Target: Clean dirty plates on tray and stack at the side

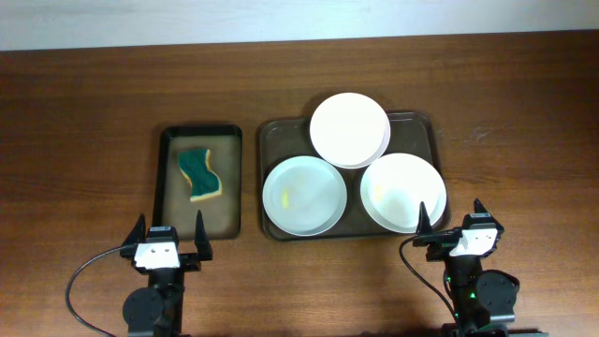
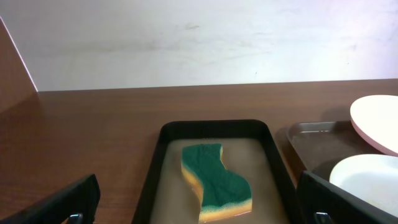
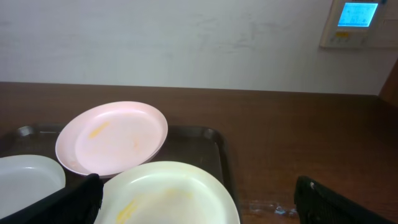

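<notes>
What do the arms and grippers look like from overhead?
Both arms are black with round joints. The left gripper and right gripper each have a white block body and two black pointed fingers. A thin black cable loops beside each. A green light shows on the right arm.

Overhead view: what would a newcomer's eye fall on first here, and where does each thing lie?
Three white plates crowd the dark brown tray right of centre. The far one rests partly over the two near ones, and faint yellow smears show inside them. To the left, a green and yellow sponge lies in a smaller black tray.
</notes>
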Controlling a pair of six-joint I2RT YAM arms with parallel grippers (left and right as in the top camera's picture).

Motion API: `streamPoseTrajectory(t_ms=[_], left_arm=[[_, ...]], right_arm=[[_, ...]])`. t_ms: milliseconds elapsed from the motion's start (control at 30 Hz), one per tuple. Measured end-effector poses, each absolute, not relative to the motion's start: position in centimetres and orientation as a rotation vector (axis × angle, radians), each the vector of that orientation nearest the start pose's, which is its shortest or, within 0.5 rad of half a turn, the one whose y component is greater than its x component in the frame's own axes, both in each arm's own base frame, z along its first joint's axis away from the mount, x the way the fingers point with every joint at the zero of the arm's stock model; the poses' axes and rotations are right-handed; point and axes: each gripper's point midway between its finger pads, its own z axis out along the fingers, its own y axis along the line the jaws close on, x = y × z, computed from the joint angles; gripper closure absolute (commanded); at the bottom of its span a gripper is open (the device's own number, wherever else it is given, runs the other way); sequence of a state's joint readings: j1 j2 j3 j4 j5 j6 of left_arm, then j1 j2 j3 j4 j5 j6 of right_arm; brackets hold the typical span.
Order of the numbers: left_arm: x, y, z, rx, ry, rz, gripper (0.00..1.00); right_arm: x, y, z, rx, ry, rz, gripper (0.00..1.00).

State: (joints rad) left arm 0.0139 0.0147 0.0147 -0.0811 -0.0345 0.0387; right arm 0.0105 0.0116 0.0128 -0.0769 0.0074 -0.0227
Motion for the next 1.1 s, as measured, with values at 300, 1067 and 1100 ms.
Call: streamPoseTrajectory(t_ms=[300, 1067, 1100], left_arm=[[24.6, 0.0, 15.9, 0.033, 1.646, 0.022, 0.01], [13.9, -12.5, 31.9, 0.713, 0.851, -0.482, 0.01], [14.5, -12.2, 32.3, 0.679, 0.892, -0.481, 0.01]], right_arm=[[24.6, 0.1, 15.8, -0.022, 1.647, -0.016, 0.02], [24.6, 0.1, 15.8, -0.021, 1.646, -0.016, 0.02], [24.6, 0.1, 15.8, -0.021, 1.647, -0.015, 0.02]])
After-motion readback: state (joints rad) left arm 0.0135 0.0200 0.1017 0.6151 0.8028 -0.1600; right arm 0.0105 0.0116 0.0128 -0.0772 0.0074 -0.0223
